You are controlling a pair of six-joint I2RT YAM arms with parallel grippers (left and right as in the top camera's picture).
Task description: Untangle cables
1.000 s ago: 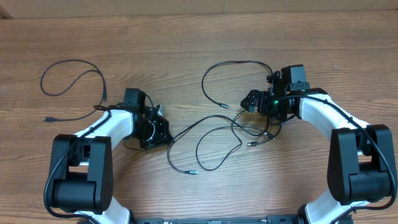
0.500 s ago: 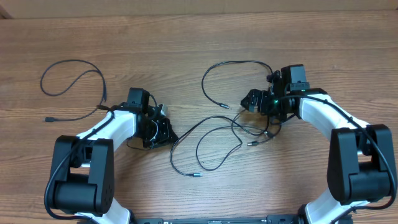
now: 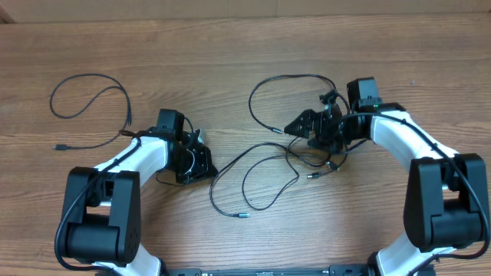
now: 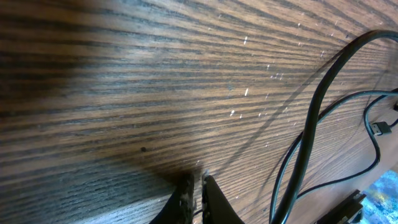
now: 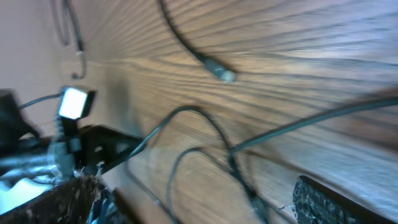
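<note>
Cables [image 4: 311,118] tangled on table [image 3: 230,54]; right end effector [image 3: 309,115] spread wide.

**Left arm** [image 3: 142,157] and **right arm** [image 3: 399,132]: identical build, with glossy white, rounded link shells joined by blocky matte-black joint housings [image 3: 100,211], the bulkiest at the desk's near edge. A thin black wire [image 3: 115,157] runs along each white shell. **Left hand** [image 3: 205,167] and **right hand** [image 3: 298,125]: black, angular bodies. The finger pads [image 5: 339,202] are black with a coarse, gritty surface.
</note>
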